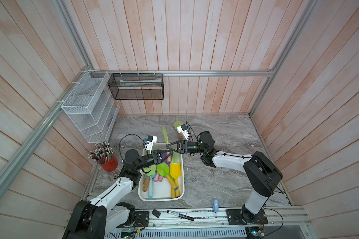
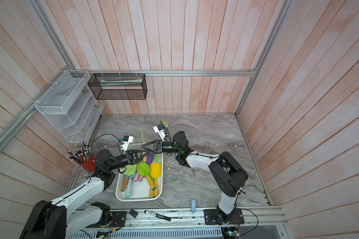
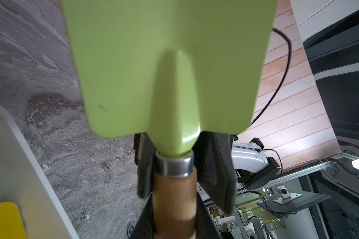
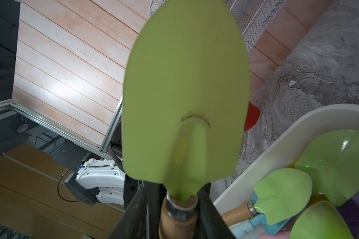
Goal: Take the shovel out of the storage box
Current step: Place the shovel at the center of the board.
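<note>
The green shovel fills both wrist views, its blade broad and close. In a top view it is held over the far rim of the white storage box. Its long axis runs near to far, blade toward the back wall and wooden handle toward the robot. The left gripper pinches the handle. The right gripper straddles the handle at the metal ferrule; whether it is gripping cannot be told.

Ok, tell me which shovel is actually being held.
The green shovel clamped in the left hand, blade reaching past the storage box's far rim; the others lie loose.
</note>
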`<act>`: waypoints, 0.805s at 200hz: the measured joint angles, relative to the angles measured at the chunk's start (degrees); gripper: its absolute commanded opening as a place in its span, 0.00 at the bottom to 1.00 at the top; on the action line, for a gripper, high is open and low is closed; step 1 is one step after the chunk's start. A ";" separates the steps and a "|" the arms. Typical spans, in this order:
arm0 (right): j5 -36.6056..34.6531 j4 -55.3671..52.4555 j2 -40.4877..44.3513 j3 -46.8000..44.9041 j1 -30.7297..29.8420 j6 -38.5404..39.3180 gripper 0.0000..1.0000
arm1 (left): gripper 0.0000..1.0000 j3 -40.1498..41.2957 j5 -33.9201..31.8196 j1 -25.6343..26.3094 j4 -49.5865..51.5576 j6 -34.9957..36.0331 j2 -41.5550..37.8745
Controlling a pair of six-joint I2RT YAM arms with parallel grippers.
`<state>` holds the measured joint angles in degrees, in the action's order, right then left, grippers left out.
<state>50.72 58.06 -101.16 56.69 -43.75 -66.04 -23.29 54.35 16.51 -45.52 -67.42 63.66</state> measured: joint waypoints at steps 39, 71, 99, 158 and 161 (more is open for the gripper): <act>0.13 0.48 -0.31 0.07 -0.09 -1.38 0.26 | 0.20 0.22 1.14 0.15 -2.14 0.28 0.68; 0.15 0.52 -0.31 0.07 -0.02 -1.42 0.15 | 0.48 0.59 1.14 0.24 -2.97 0.22 0.72; 0.15 0.61 -0.31 0.07 0.07 -1.27 0.15 | 0.67 0.61 0.76 0.37 0.24 1.31 -0.02; -1.95 -9.55 1.99 0.26 4.63 4.70 0.15 | 0.66 -1.18 -3.23 0.37 20.11 11.04 -7.48; -2.47 -11.69 2.38 0.55 5.09 5.84 0.15 | 0.66 -1.75 -3.93 0.37 22.23 12.02 -7.78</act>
<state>48.25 46.37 -98.78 57.23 -38.65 -60.20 -25.04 50.41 16.88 -23.29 -55.40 55.88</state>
